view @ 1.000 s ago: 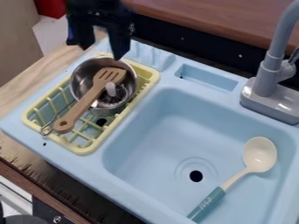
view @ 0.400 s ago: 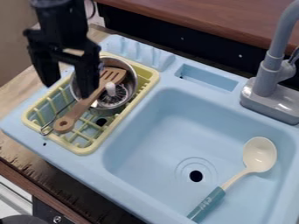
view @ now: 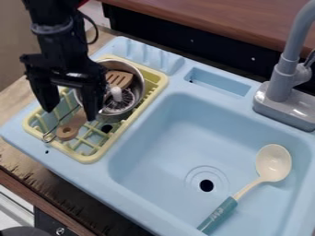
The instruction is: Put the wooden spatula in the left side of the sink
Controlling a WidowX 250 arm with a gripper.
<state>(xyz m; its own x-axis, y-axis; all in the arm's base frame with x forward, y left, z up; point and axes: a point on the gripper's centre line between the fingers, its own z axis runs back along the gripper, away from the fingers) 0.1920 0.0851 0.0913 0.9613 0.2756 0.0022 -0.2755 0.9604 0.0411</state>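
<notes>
My gripper (view: 70, 115) hangs over the left part of the yellow dish rack, its two fingers spread apart with nothing held between them. The wooden spatula (view: 72, 127) lies slanted across a metal bowl, its slotted head on the bowl's back rim and its handle end toward the rack's front left. The right finger covers the middle of the handle. To the right, the blue sink (view: 166, 133) holds a white spoon with a teal handle (view: 273, 163) along its right side.
The metal bowl (view: 140, 87) and a whisk (view: 120, 98) sit in the yellow rack (view: 93, 158), left of the basin. A grey faucet (view: 284, 92) stands at the back right. The drain hole (view: 207, 185) is near the basin's middle.
The gripper has come down from the top edge and toward the front left, now over the spatula's handle. The spatula, bowl and spoon have stayed where they were.
</notes>
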